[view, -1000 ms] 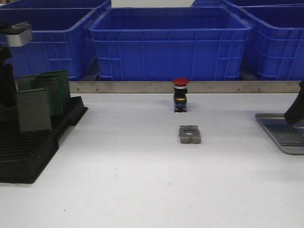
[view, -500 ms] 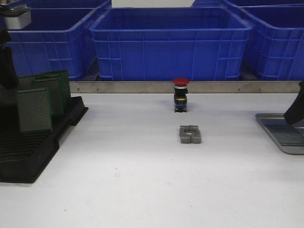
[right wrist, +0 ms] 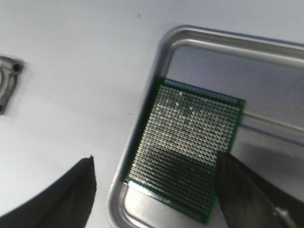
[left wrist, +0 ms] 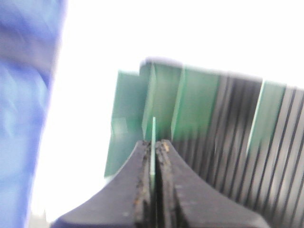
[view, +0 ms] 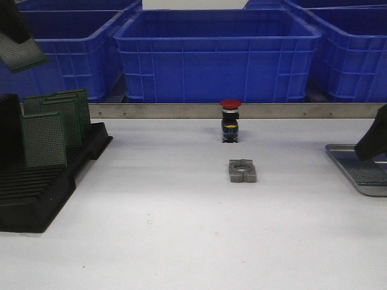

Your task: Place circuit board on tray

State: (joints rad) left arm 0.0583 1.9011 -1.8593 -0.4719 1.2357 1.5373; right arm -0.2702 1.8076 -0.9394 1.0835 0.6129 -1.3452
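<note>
One circuit board (right wrist: 185, 149) apparently flat in tray (right wrist: 137, 156).

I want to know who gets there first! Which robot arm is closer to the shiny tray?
The right one. The right gripper hovers right over the tray, jaws open above a board lying in it. The left gripper is far across the table, above the black rack.

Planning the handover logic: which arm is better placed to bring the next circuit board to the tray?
Left: its gripper is shut on a circuit board above the rack. The right gripper hangs open over the tray.
</note>
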